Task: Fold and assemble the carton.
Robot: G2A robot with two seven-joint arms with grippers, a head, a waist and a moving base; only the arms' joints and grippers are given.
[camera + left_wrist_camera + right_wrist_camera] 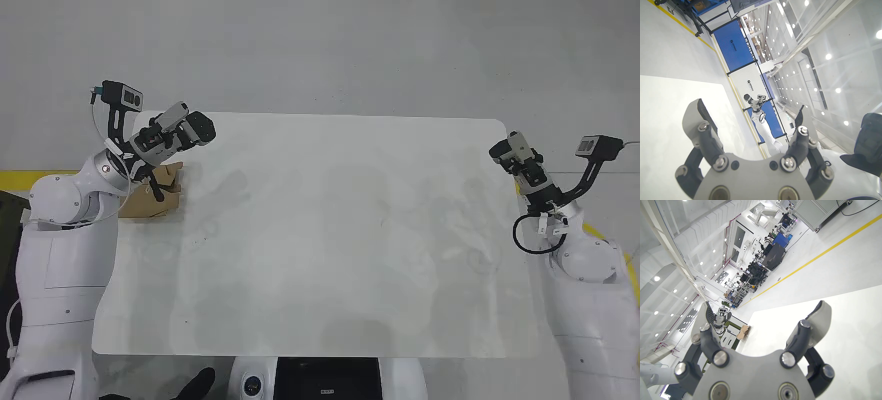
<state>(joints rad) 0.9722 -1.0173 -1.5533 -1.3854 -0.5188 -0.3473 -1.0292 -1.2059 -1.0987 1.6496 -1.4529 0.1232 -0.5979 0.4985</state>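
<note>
One carton (155, 192) lies at table's (350, 250) edge near left hand (751, 103).

Top camera was mounted above the arms and looked straight down, far enough off to take in the whole white rectangular table (330, 260). Each wrist camera sat close behind its own grey metal gripper, tilted upward and facing across the table. The left gripper (751, 106) pointed at the white right arm (761, 121). The right gripper (763, 306) pointed at the left arm (721, 318) (brown cardboard carton (743, 331) beside it). All three views shared the tabletop.
</note>
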